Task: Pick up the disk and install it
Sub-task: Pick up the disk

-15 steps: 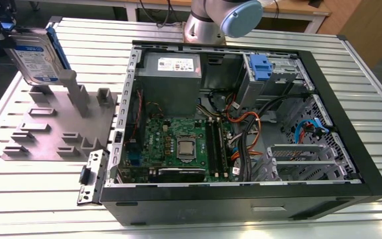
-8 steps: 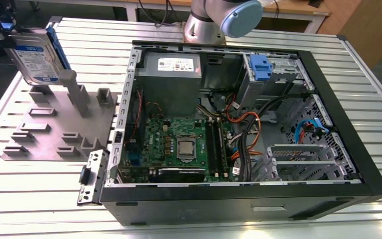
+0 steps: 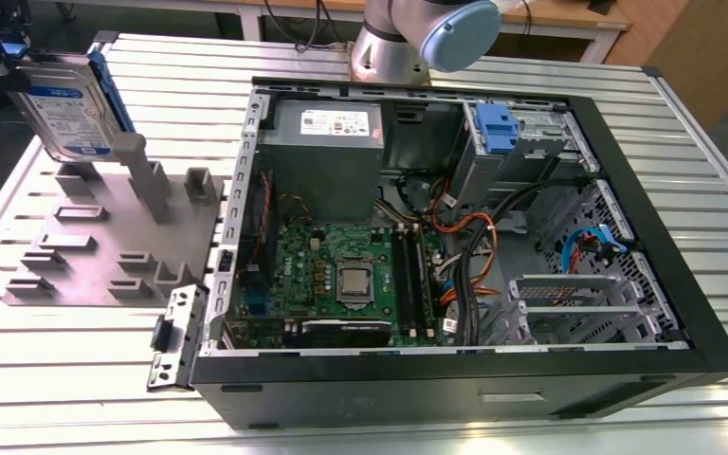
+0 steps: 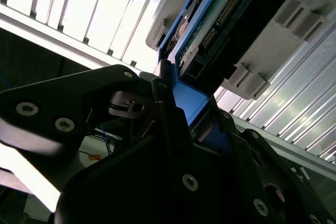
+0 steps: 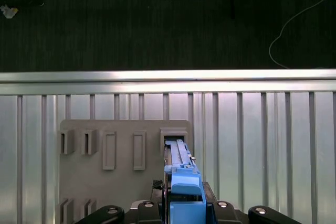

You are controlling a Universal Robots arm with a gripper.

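The disk, a silver drive with a white-and-blue label in a blue carrier, stands on edge at the exterior view's upper left. It is over the grey fixture plate. My gripper is shut on its upper end. In both wrist views the black fingers clamp the blue carrier. The disk's lower end meets a slot of the plate; I cannot tell whether it still sits inside it. The disk's circuit-board side faces the second wrist camera.
An open black computer case lies on the slatted metal table to the exterior view's right of the plate. Inside it are a grey power supply, a motherboard, loose cables and a silver cage with a blue latch. The arm's base stands behind the case.
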